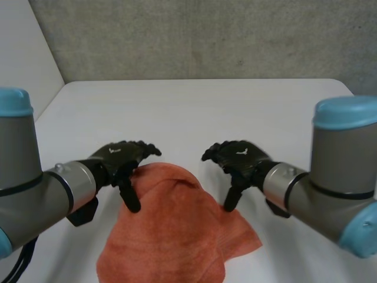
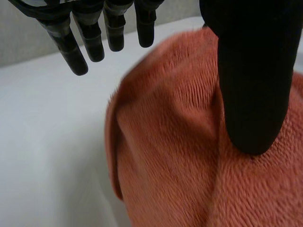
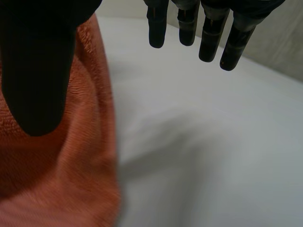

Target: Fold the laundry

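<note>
Left robot hand [image 1: 121, 157] and right robot hand [image 1: 238, 155] are spread, thumbs perhaps touching the cut-off towel [image 1: 171, 230].

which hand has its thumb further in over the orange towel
The left hand: its thumb reaches well in from the edge of the orange towel, while the thumb of the right hand sits just over the border.

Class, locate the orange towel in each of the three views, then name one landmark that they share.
Head view: orange towel crumpled on the white table, near side, between the left hand and right hand.
Left wrist view: towel under the left hand's thumb, fingers over bare table.
Right wrist view: towel under the right hand's thumb, fingers over bare table.
Shared landmark: the white table beside the towel.
</note>
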You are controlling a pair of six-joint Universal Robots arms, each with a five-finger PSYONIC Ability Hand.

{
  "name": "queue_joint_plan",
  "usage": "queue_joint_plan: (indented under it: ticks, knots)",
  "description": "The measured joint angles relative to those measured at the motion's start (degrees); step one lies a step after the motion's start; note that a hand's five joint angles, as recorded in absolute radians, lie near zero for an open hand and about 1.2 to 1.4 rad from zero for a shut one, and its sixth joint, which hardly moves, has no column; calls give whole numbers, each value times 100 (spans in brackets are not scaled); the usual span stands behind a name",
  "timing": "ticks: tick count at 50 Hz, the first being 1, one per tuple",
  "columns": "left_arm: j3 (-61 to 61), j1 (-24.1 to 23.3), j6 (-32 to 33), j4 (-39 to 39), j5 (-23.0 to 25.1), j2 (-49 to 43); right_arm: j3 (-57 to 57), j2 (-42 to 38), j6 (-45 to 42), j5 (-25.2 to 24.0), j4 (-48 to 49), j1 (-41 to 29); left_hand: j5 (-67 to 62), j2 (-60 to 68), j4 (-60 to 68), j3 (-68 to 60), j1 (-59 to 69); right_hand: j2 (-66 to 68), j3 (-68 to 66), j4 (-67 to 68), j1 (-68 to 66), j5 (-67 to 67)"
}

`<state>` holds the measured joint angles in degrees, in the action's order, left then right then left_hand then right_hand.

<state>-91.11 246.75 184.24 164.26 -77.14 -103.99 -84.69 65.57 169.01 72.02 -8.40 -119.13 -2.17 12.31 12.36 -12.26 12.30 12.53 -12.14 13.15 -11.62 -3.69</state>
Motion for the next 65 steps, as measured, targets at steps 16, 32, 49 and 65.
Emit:
queue_joint_plan:
  ticks: [16, 32, 49, 65]
  knots:
    - [-93, 70, -800, 743, -1, -798, 688, -1524, 1332, -288, 692, -452, -4285, 4343, 4263, -4341, 4398, 5295, -5248, 5168, -4316, -4988]
    - [2686, 52, -696, 1847, -374, -273, 2132, 538, 1337, 841, 1929, -165, -5669, 5725, 5711, -5714, 5492, 5461, -5541, 5488, -4318, -5162]
    - [998, -590, -593, 2654, -363, -144, 820, 760, -77, 744, 1079, -108, -5708, 5743, 5732, -5728, 5571, 5461, -5571, 5518, -4318, -5243]
    - [-297, -930, -550, 2364, -378, -943, -426, -259, -778, 817, 860, 281, -1602, 1560, 1542, -1568, 1528, 2484, -2494, 2381, -2086, -2361]
